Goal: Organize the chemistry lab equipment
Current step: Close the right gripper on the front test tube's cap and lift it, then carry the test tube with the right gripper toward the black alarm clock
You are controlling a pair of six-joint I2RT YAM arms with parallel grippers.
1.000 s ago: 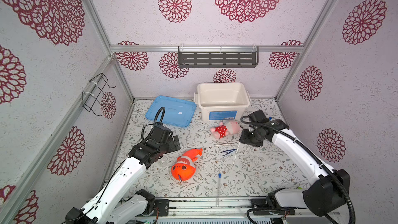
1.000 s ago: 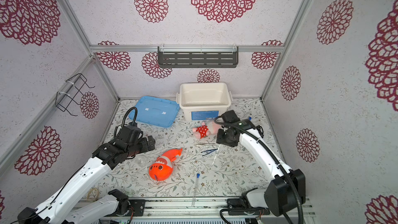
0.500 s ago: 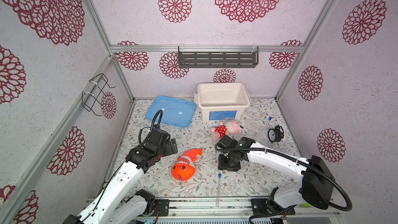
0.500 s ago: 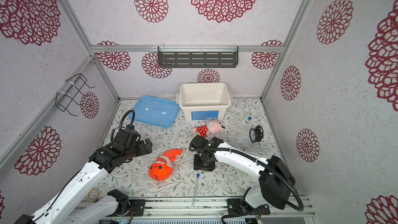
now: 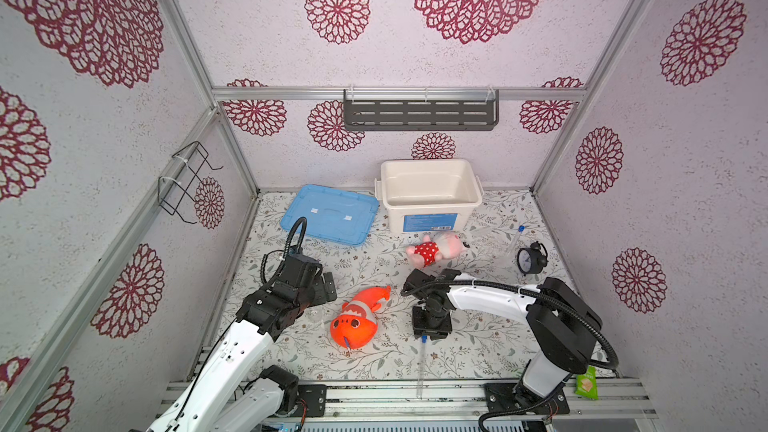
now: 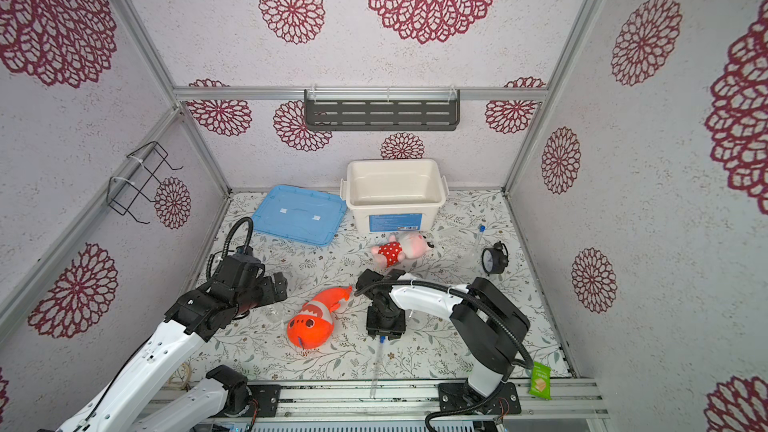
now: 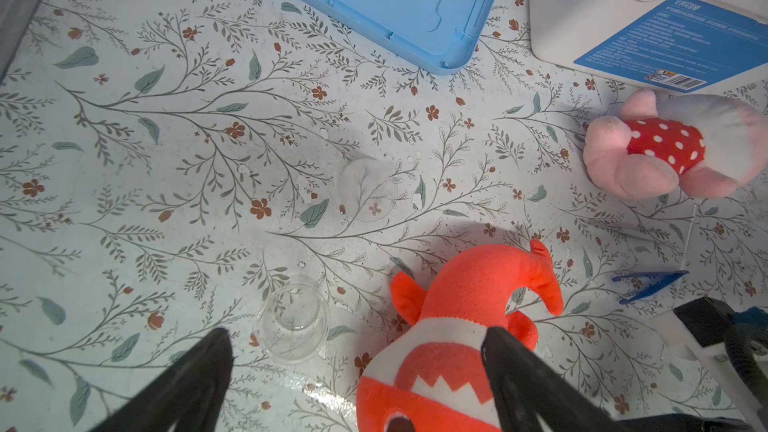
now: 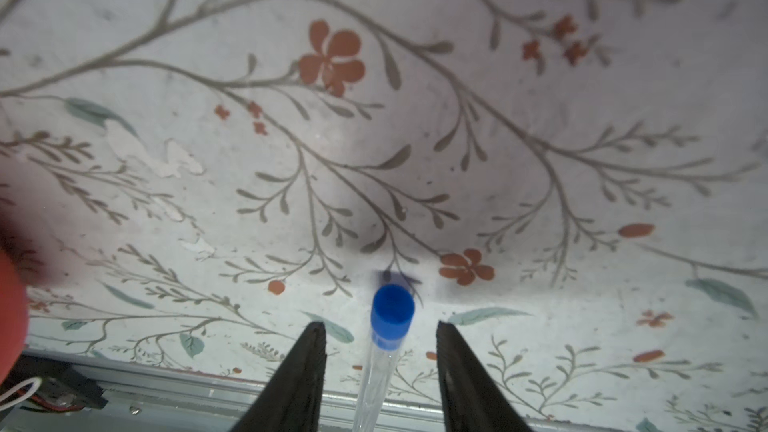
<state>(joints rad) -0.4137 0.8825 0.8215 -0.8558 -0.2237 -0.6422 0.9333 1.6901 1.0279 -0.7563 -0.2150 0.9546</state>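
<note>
One arm did the moving. The right hand (image 8: pixel 378 326) was back by the pink plush doll (image 5: pixel 436 248) a second ago, then crossed to the front centre of the counter (image 5: pixel 478 351). It now sits low over the near blue-capped tube (image 5: pixel 421 363). In the wrist view its fingers are part-spread, one on each side just behind the cap, with a gap both sides and nothing pinched. The tube lies flat, cap end under the hand, far end out over the front rail (image 5: pixel 374 392).

The left hand (image 7: pixel 355 332) barely shifted. It is spread wide and empty, hovering by the small clear beaker (image 7: pixel 293 322), just beside the orange plush fish (image 5: pixel 357 317).

Meaning: the right arm looks lined up on this tube as the next pick, and closing is the step due. The white bin (image 5: pixel 430 163) looks empty, with its blue lid (image 5: pixel 330 214) off beside it, so the task reads as early.

Other gear out on the counter:
- second tube (image 5: pixel 515 238), back right beside the alarm clock (image 5: pixel 532 258)
- dark blue tweezers (image 7: pixel 648 284)
- clear watch glass (image 7: pixel 368 189)

Risk guess: the round tube may roll as the fingers close.
</note>
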